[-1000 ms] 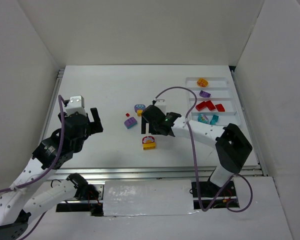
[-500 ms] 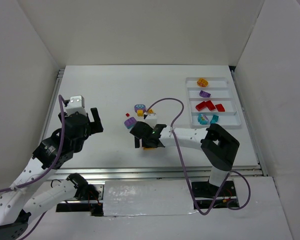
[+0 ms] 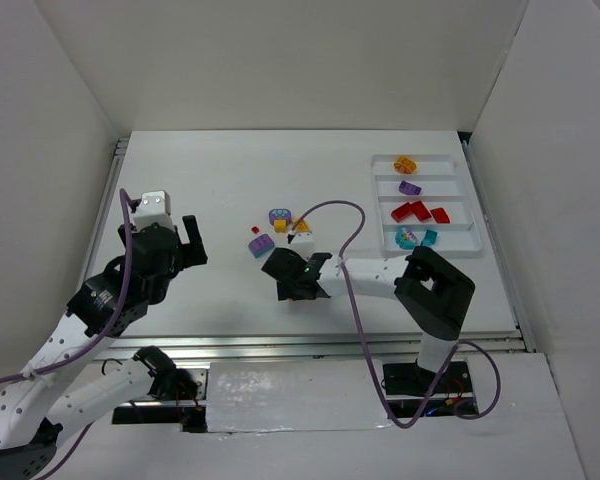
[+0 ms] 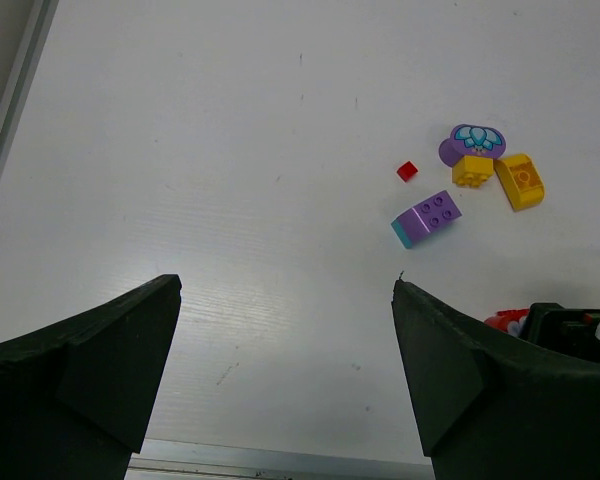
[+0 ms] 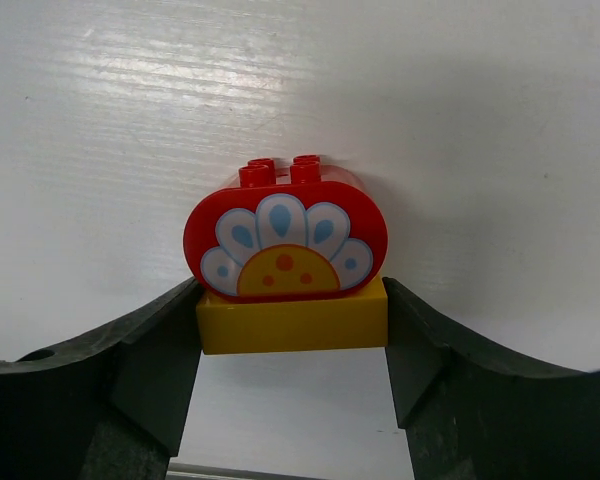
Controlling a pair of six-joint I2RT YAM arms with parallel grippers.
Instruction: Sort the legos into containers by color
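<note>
My right gripper (image 5: 292, 312) is shut on a stacked lego that rests on the table: a yellow brick (image 5: 292, 322) with a red rounded brick (image 5: 285, 232) bearing a flower print on top. Both fingers press the yellow brick's sides. From above, the right gripper (image 3: 296, 280) hides this lego. A purple brick (image 3: 261, 244), a purple-and-yellow flower piece (image 3: 279, 217), an orange brick (image 3: 301, 226) and a tiny red piece (image 3: 255, 230) lie just beyond it. The white tray (image 3: 442, 164) holds orange, purple, red and teal legos in separate containers. My left gripper (image 4: 285, 288) hangs open and empty at the left.
The right arm's purple cable (image 3: 345, 215) loops over the table between the loose legos and the tray. White walls enclose the table on three sides. A metal rail (image 3: 280, 345) runs along the near edge.
The right gripper moved left and nearer from above the stacked lego, came down around it and closed on the yellow brick. The left arm has not moved.
</note>
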